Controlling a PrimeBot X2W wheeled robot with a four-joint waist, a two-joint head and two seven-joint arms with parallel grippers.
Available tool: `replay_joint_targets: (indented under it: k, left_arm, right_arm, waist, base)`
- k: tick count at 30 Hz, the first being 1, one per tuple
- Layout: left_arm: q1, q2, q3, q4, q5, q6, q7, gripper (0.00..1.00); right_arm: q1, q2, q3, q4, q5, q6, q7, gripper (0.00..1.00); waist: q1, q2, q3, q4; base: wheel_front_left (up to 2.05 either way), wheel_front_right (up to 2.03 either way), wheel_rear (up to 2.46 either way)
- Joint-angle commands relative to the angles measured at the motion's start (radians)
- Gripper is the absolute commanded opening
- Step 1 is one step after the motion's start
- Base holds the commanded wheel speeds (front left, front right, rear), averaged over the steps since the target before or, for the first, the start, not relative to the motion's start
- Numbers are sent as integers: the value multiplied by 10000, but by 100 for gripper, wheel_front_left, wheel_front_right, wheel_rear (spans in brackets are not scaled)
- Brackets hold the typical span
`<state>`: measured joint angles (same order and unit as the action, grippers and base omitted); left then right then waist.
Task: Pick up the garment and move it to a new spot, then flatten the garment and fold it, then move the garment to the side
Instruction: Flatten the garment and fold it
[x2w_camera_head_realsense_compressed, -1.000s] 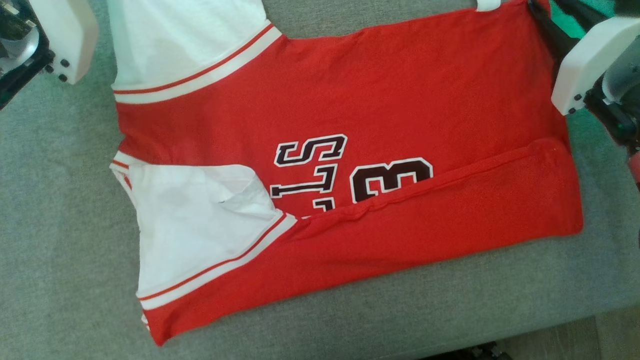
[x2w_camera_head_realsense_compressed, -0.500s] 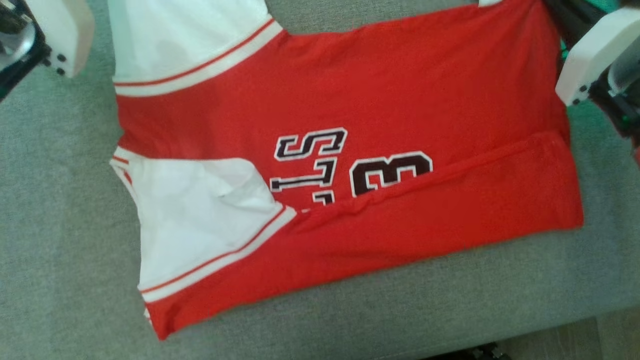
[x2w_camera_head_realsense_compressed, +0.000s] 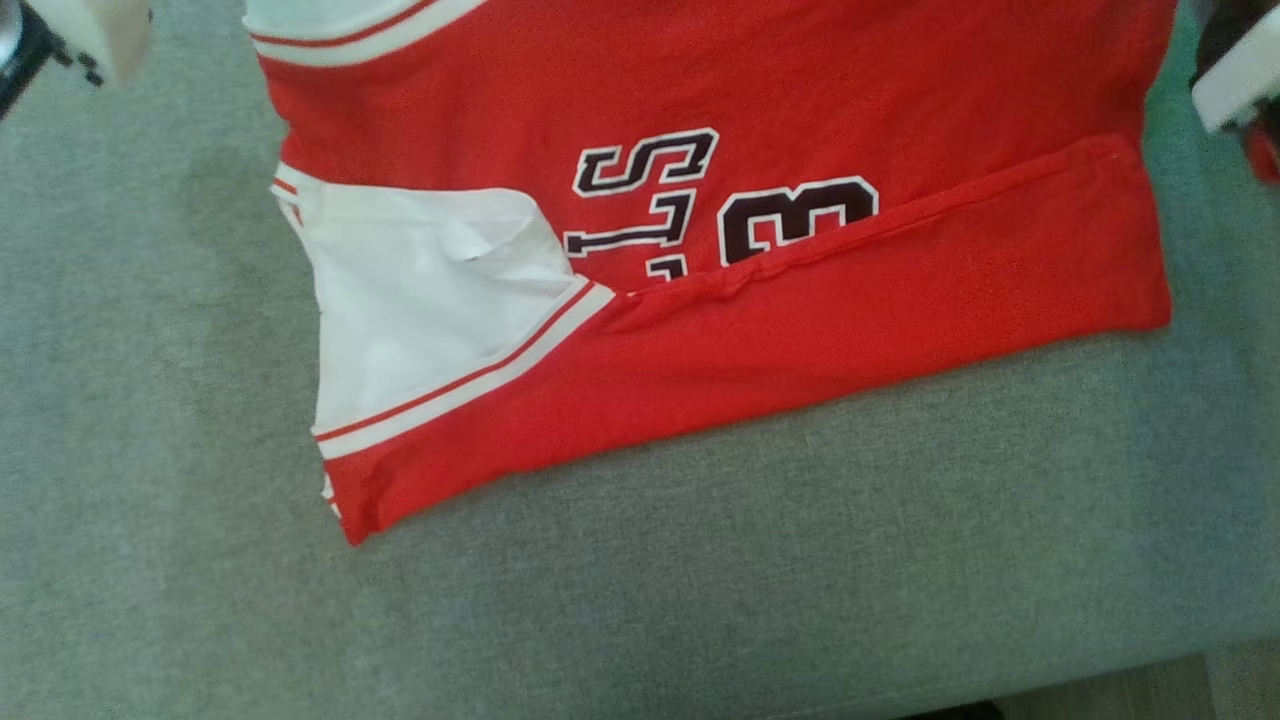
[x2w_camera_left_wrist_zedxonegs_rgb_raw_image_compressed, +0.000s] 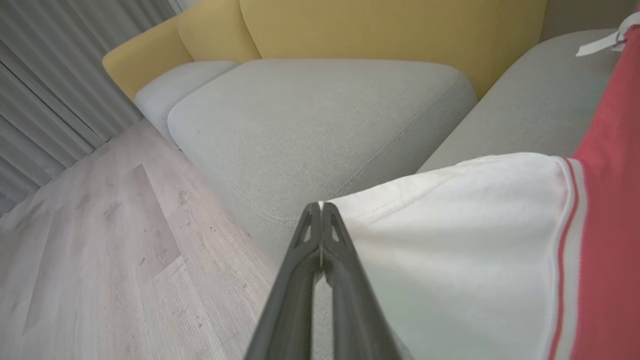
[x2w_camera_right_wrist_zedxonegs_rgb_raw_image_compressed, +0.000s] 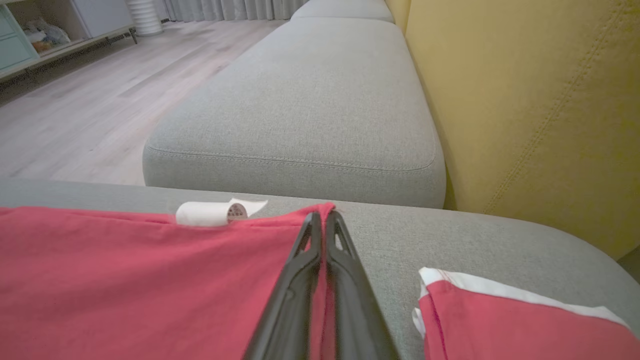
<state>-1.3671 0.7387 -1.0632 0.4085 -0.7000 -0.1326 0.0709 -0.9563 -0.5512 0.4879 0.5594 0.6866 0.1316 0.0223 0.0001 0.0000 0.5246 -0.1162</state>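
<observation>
The garment (x2w_camera_head_realsense_compressed: 800, 90) is a red jersey with white sleeves and dark lettering, spread on the grey sofa cushion (x2w_camera_head_realsense_compressed: 700, 600). Its near long edge is folded over the number. In the left wrist view my left gripper (x2w_camera_left_wrist_zedxonegs_rgb_raw_image_compressed: 320, 205) is shut on the edge of the white sleeve (x2w_camera_left_wrist_zedxonegs_rgb_raw_image_compressed: 475, 240), which is raised off the cushion. In the right wrist view my right gripper (x2w_camera_right_wrist_zedxonegs_rgb_raw_image_compressed: 323, 215) is shut on a corner of the red hem (x2w_camera_right_wrist_zedxonegs_rgb_raw_image_compressed: 125, 280). The pale casings of both arms sit at the top corners of the head view, the left arm (x2w_camera_head_realsense_compressed: 95, 35) and the right arm (x2w_camera_head_realsense_compressed: 1235, 85).
A yellow backrest (x2w_camera_right_wrist_zedxonegs_rgb_raw_image_compressed: 525, 100) rises behind the cushions. Another grey cushion (x2w_camera_right_wrist_zedxonegs_rgb_raw_image_compressed: 310, 100) lies beyond the garment. A small white rolled tag (x2w_camera_right_wrist_zedxonegs_rgb_raw_image_compressed: 210, 212) sticks out at the hem. Wooden floor (x2w_camera_left_wrist_zedxonegs_rgb_raw_image_compressed: 100, 240) runs beside the sofa, and the cushion's front edge (x2w_camera_head_realsense_compressed: 1100, 665) is near.
The right gripper has closed on the hem corner. The head view has shifted, so the garment and both arms now sit higher in it. The near fold looks unchanged.
</observation>
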Motion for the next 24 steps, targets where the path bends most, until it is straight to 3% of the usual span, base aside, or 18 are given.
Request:
replay_joint_targets:
  k: [1,4,17,24]
  left_arm:
    - [-196,445,546,-205,-20,34,-116,0]
    - [901,872,552,-1327,-308,324,-831,0]
    - [3805,2415,-160,-4857,-76,2217,-1206,0]
    - [5443,2729,-770,-5890,-67,3305,-1428,0]
  right_arm:
    - [406,-332,-99,-263,69,-9,-132,0]
    - [1613,-665,-511,-689,199,-9,-477,0]
    - [4354,-915,-1841,-1839,-311,-9,-560,0]
    - [5840,-705,-2627,-2522,-950,-9,-347,0]
  waist:
    - [-1,0,-148,70]
    - [-1,0,-554,415]
    - [-1,0,-1365,933]
    - [-1,0,-1568,1037]
  base:
    - [0,0,0]
    - [0,0,0]
    - [0,0,0]
    - [0,0,0]
